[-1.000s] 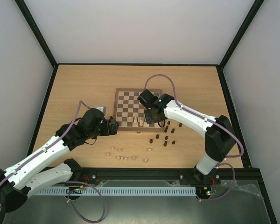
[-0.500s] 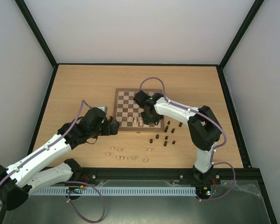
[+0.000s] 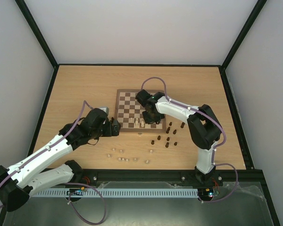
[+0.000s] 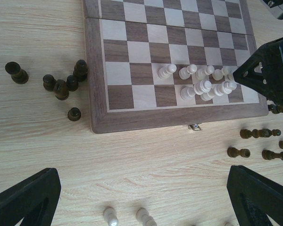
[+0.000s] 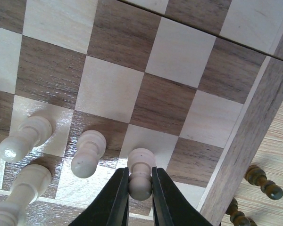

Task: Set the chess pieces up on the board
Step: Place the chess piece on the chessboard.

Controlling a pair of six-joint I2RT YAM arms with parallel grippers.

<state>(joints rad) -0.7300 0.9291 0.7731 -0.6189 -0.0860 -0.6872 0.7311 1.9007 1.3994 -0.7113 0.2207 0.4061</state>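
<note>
A pale pawn point(image 5: 140, 176) stands on, or just above, a square near the right edge of the board point(image 5: 247, 141). We cannot tell from so close whether its base touches. The right claw point(image 5: 139, 190) is clenched on its head, presumably to seat it beside the other pale pieces point(image 4: 203, 85). The left claw point(image 4: 141, 200) hangs wide open and empty over the worktop point(image 3: 85, 89) in front of the board, likely poised for the loose pale pieces point(image 3: 125, 158), and the dark pieces point(image 3: 169, 135) lie off the board.
</note>
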